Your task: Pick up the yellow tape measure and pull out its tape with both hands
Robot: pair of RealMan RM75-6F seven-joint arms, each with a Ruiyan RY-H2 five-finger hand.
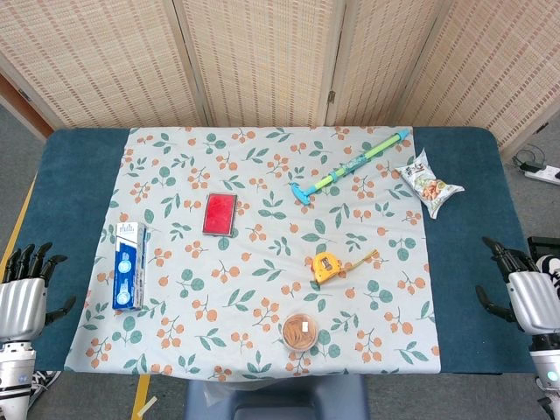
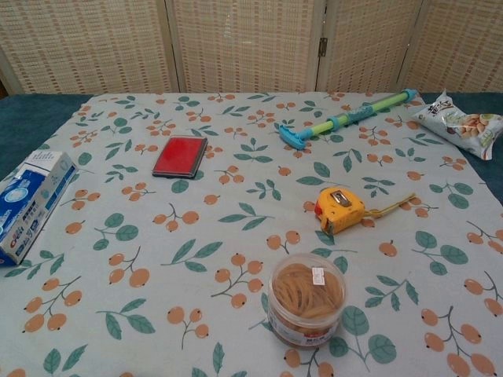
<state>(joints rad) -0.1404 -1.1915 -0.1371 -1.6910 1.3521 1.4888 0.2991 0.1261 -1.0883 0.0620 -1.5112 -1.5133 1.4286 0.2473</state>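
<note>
- Left hand (image 1: 22, 293) hung off the table's (image 1: 52, 175) left edge, well left of the tape measure (image 1: 326, 265); fingers apart and pointing forward, holding nothing.
- Right hand (image 1: 525, 293) hung off the right edge, well right of the tape measure; fingers spread, holding nothing.
- Jar (image 1: 299, 332) of rubber bands stood upright just nearer than the tape measure and slightly left of it.
- Tape measure, yellow, lay on the floral cloth (image 1: 262, 289), right of centre, untouched; a short strap trailed from it to the right.
- Blue-and-white box (image 1: 129, 265) lay far left of the tape measure, near the cloth's left edge.
- Red case (image 1: 220, 213) lay flat, left of and beyond the tape measure.
- Snack bag (image 1: 427, 185) lay beyond it to the right, at the cloth's edge.
- Green-and-blue stick (image 1: 350, 167) lay diagonally beyond the tape measure, its head nearest.
</note>
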